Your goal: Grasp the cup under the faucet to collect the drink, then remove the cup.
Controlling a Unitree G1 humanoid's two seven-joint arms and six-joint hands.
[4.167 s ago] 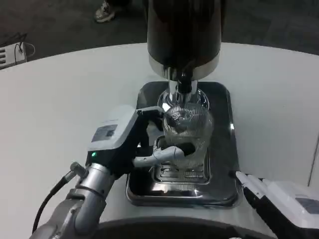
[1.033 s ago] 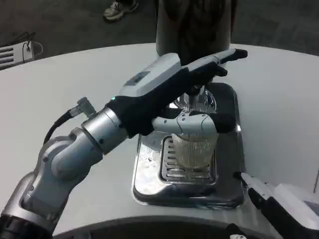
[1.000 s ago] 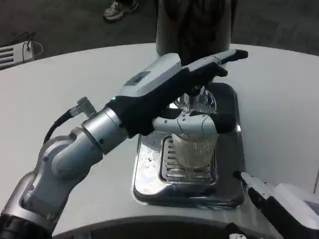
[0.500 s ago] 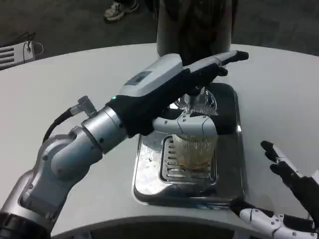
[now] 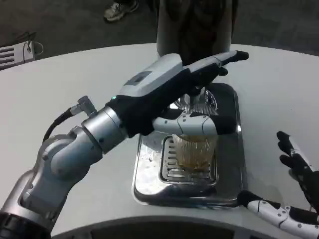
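1. The cup (image 5: 193,152), a clear ribbed tumbler, stands upright on the slotted grate of the steel drip tray (image 5: 232,169), directly below the faucet (image 5: 197,94) of the dark dispenser (image 5: 194,25). A shallow layer of amber drink shows in its lower part, so collecting looks under way rather than finished.

2. The left hand (image 5: 174,94) reaches in from the cup's left. Its thumb lies across the front of the cup just under the rim, while the upper fingers (image 5: 219,59) stretch forward above the cup toward the faucet lever. They appear to press the lever, though the contact itself is hidden behind the hand. I cannot tell whether the hand truly grips the cup or only rests against it.

3. The right hand (image 5: 294,194) hovers over the table (image 5: 60,89) at the tray's right edge, fingers spread wide, holding nothing, well apart from the cup.

4. The relation that matters: the cup's long axis is vertical, and it lies to the left of the right hand, across the tray's rim. The left hand is already on it and is plainly nearer. Removal probably means drawing the cup toward the robot, clear of the spout, kept upright.

5. A small grey label sits on the white back of the left hand; its writing is too small to read. No brand is legible on the dispenser.
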